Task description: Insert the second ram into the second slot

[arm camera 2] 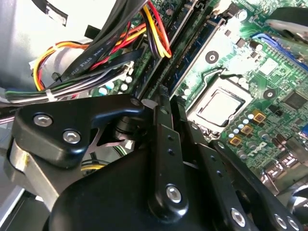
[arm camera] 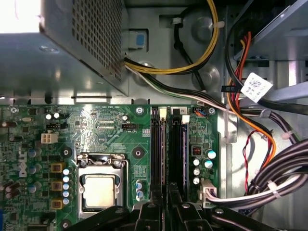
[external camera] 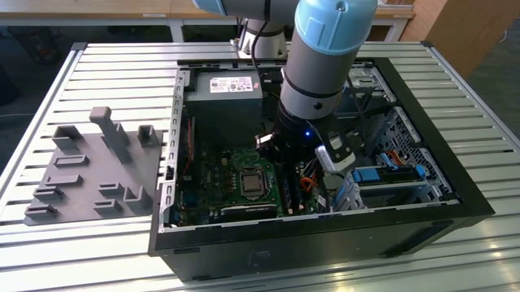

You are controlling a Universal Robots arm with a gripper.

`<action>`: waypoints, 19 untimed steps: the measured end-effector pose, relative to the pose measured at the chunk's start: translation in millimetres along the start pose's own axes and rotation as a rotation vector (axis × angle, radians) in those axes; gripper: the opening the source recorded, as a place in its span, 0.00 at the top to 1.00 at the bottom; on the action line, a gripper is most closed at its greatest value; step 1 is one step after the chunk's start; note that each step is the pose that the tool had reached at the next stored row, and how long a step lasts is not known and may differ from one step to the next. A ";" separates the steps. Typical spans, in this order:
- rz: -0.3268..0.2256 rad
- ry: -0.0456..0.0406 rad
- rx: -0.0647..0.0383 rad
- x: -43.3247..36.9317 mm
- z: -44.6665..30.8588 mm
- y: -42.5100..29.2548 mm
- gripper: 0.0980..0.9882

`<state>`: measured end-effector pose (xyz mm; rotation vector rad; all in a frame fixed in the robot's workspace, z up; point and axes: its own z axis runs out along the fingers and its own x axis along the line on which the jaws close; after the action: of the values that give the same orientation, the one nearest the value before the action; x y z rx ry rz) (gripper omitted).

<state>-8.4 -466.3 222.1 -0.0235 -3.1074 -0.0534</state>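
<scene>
Reaching down into the open computer case (external camera: 455, 182), the gripper (arm camera: 164, 204) hangs directly over the memory slots (arm camera: 168, 149) beside the processor socket (arm camera: 98, 190), its fingers (arm camera 2: 161, 130) drawn close together above the second ram (arm camera: 157, 149), which stands in its slot on the motherboard (arm camera: 96, 130).

An open black computer case (external camera: 455, 201) lies on a slatted metal table (external camera: 122, 67), beside a grey fixture plate (external camera: 89, 176). Inside: a green motherboard (arm camera: 103, 130) with its CPU socket (arm camera: 98, 190), a power supply (external camera: 223, 91) and bundled cables (arm camera 2: 96, 57).
</scene>
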 end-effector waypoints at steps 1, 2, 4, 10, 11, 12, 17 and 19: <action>0.000 0.0001 0.000 0.1 -1.8 0.0 0.88; 0.000 0.0003 0.000 0.1 -3.3 0.1 0.88; 0.000 0.0004 0.000 0.1 -4.5 0.2 0.97; 0.000 0.0005 0.000 0.1 -4.5 0.2 0.99; 0.000 0.0005 0.000 0.2 -4.5 0.2 0.99; 0.000 0.0005 0.000 0.1 -4.4 0.1 0.99; 0.000 0.0005 0.000 0.1 -3.2 0.1 0.99; 0.000 0.0005 0.000 0.1 -2.6 0.1 0.99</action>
<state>-8.4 -466.3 224.7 -0.0235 -3.1069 -0.0535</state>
